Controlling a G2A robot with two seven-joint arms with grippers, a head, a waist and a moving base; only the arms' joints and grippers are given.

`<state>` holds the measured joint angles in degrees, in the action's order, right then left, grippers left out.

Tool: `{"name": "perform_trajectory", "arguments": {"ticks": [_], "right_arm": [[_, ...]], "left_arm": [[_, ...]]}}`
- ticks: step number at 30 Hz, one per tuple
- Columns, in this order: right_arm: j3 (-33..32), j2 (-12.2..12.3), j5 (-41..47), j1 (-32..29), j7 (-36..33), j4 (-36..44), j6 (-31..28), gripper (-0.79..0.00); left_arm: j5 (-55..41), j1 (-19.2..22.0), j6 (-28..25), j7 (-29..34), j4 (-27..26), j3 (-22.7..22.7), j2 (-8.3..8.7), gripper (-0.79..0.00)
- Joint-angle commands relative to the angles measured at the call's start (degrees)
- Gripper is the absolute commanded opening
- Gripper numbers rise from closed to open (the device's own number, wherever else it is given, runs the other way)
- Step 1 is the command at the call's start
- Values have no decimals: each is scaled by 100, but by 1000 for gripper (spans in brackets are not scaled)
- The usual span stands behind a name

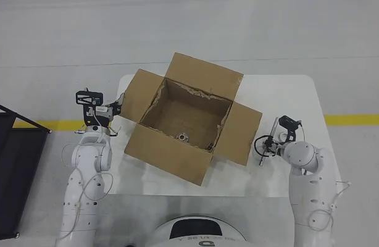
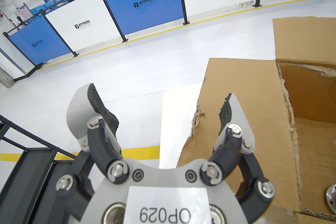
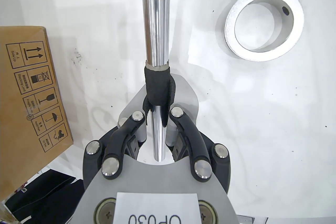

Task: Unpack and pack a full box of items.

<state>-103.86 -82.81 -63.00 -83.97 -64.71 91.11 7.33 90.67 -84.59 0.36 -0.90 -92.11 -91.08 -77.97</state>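
Note:
An open cardboard box (image 1: 184, 126) stands in the middle of the white table (image 1: 282, 92), all flaps folded out. Low inside it lies a small metal part (image 1: 183, 136), whose edge also shows in the left wrist view (image 2: 331, 198). My left gripper (image 2: 162, 109) hangs open and empty over the table edge beside the box's left flap (image 2: 236, 93); in the top view the left gripper (image 1: 115, 108) sits just left of that flap. My right gripper (image 3: 157, 88) is shut on a chrome rod (image 3: 153, 4) just above the table, right of the box. A metal ring (image 3: 263, 22) lies on the table nearby.
A black rack (image 1: 10, 167) stands on the floor left of the table. The box's right flap (image 3: 29, 93) is close beside the right gripper (image 1: 270, 145). Bare table surface lies right of the box and along the far edge.

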Motion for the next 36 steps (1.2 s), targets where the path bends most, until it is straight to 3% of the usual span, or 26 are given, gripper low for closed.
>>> {"name": "perform_trajectory", "arguments": {"ticks": [1, 10, 13, 23, 30, 36], "right_arm": [[3, 19, -16, 57, -33, -95, 42, -785], [-21, 91, 113, 144, -37, -332, 146, -785], [-35, 115, 128, 163, -41, -377, 218, -705], [-82, 185, 213, -9, 18, -176, 380, -674], [-165, 216, 289, -335, 126, 259, 579, -548], [-155, 247, 301, -484, 126, 482, 721, -523]], "left_arm": [[0, 0, 0, 0, 0, 0, 0, 0], [0, 0, 0, 0, 0, 0, 0, 0], [0, 0, 0, 0, 0, 0, 0, 0], [0, 0, 0, 0, 0, 0, 0, 0], [0, 0, 0, 0, 0, 0, 0, 0], [0, 0, 0, 0, 0, 0, 0, 0]]}}
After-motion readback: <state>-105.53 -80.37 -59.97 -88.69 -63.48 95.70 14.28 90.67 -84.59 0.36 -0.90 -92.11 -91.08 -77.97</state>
